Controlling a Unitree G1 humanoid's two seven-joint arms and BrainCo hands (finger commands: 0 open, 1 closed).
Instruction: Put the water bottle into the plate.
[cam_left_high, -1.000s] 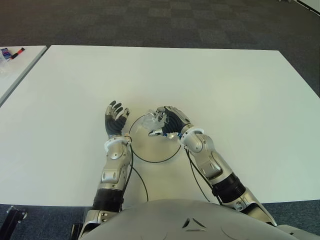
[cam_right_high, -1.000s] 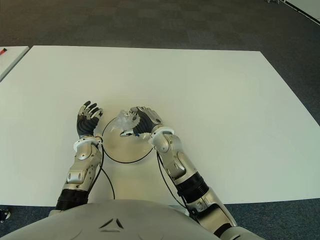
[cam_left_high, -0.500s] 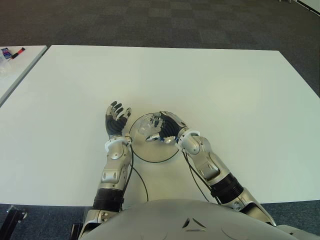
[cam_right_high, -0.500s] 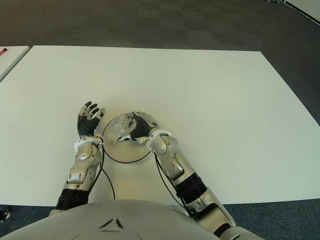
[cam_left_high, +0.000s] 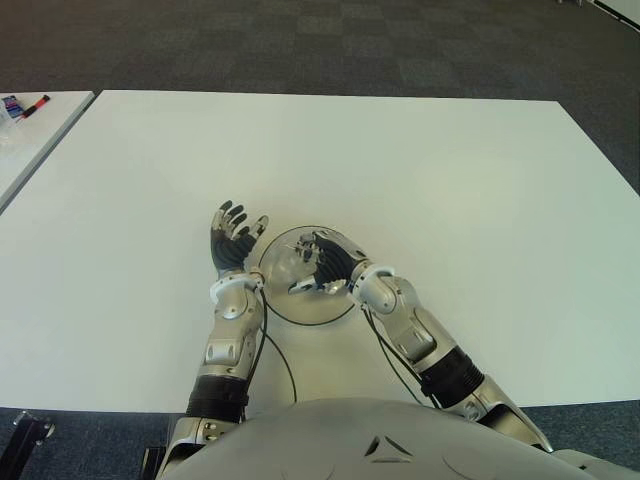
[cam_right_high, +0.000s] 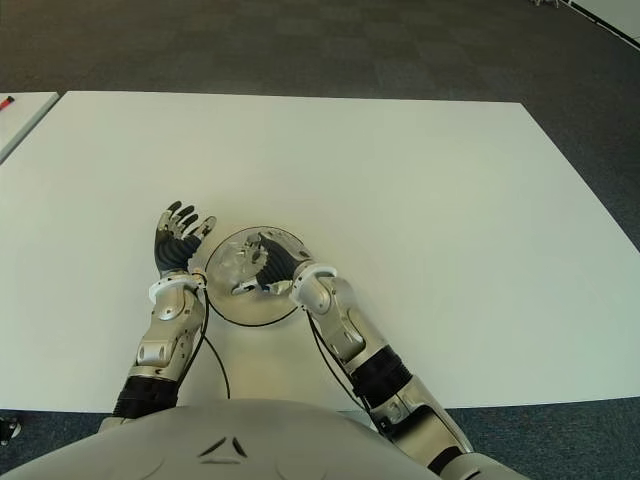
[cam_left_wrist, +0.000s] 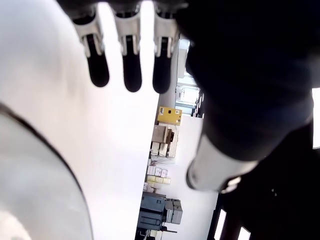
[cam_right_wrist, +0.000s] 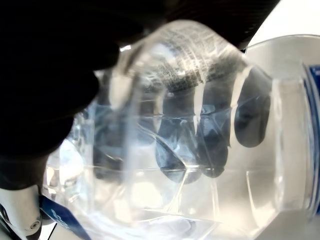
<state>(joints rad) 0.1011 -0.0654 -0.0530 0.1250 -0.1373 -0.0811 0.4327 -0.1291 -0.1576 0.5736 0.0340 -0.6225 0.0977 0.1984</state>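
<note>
We see 1 water bottle (cam_left_high: 298, 253) over the plate (cam_left_high: 300, 312), our right hand (cam_left_high: 326, 262) wrapped around it. Its label print is unreadable. Our left hand (cam_left_high: 232, 243), fingers spread and empty, shows just left of the plate.

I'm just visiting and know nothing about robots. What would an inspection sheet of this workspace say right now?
Surface: white table, mostly bare.
Job's things: clear water bottle held over the round plate; whether it touches the plate cannot be told.
Clutter: nothing seen on this table.
Hands: right hand closed around the bottle; left hand beside the plate on its left, fingers spread, holding nothing.
Cables: thin black cable running along the left forearm.
Surroundings: dark carpet; a second white table to the left with a marker.
</note>
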